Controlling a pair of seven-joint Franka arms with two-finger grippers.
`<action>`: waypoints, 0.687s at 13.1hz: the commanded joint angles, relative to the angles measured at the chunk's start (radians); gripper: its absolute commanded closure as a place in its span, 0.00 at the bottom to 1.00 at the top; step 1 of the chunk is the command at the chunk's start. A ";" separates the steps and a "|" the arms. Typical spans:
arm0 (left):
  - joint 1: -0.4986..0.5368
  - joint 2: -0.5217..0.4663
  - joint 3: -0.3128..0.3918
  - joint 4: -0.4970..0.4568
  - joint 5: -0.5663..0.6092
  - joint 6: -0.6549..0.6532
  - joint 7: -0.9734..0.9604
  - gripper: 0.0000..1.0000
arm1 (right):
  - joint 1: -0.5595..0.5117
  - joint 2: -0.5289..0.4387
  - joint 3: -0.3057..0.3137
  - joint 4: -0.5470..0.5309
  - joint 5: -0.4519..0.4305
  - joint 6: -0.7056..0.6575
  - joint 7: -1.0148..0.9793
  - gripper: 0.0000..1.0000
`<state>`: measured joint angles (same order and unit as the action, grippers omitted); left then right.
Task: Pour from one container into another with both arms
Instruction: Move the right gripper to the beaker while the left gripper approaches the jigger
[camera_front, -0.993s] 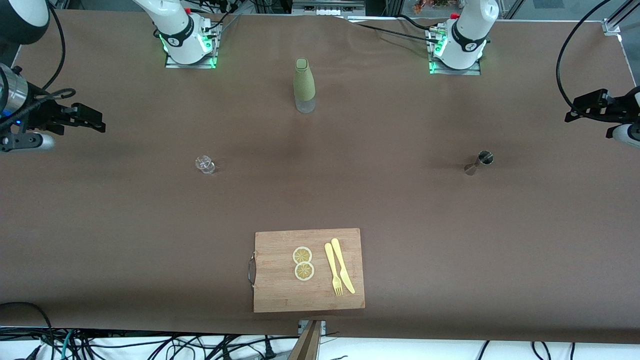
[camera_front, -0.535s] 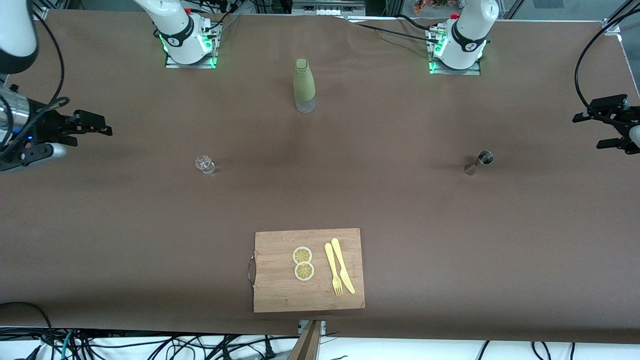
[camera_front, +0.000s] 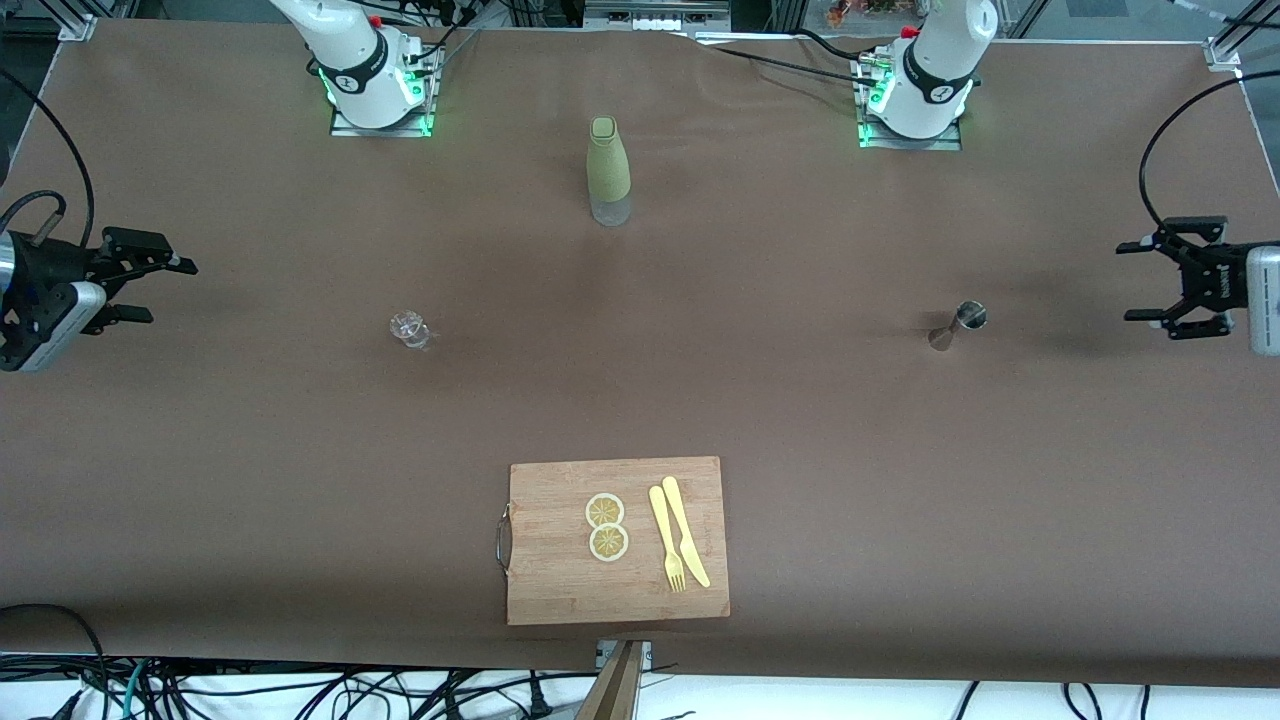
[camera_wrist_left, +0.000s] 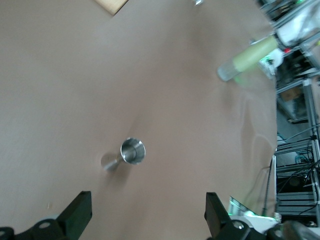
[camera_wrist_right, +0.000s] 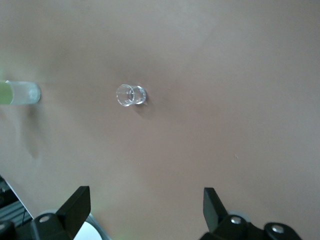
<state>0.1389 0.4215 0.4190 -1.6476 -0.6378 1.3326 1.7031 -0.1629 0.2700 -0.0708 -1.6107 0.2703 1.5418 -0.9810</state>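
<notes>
A small clear glass (camera_front: 410, 329) stands on the brown table toward the right arm's end, and shows in the right wrist view as the glass (camera_wrist_right: 130, 95). A steel jigger (camera_front: 960, 322) stands toward the left arm's end; the left wrist view shows the jigger (camera_wrist_left: 131, 151) too. My right gripper (camera_front: 165, 292) hangs open over the table edge, well apart from the glass, nothing between its fingers (camera_wrist_right: 75, 205). My left gripper (camera_front: 1126, 282) is open and empty too, apart from the jigger, its fingers (camera_wrist_left: 80, 212) wide.
A green bottle (camera_front: 608, 172) with a clear base stands mid-table near the arm bases. A wooden cutting board (camera_front: 560, 580) near the front edge carries two lemon slices (camera_front: 606, 526) and a yellow fork and knife (camera_front: 678, 545).
Both grippers have swung round, each now pointing toward its container. The left gripper has come in from the table end toward the jigger. Nothing on the table has moved.
</notes>
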 joint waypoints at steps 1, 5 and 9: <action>0.028 0.088 0.003 -0.020 -0.101 -0.007 0.217 0.00 | -0.032 0.044 0.006 0.015 0.055 -0.022 -0.159 0.00; 0.080 0.230 0.003 -0.034 -0.241 -0.007 0.465 0.00 | -0.086 0.164 0.006 0.015 0.182 -0.022 -0.413 0.00; 0.128 0.368 0.003 -0.064 -0.376 -0.013 0.749 0.00 | -0.113 0.326 0.006 0.014 0.357 -0.025 -0.689 0.00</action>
<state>0.2492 0.7439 0.4190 -1.7025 -0.9545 1.3305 2.3100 -0.2558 0.5171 -0.0709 -1.6172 0.5492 1.5392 -1.5442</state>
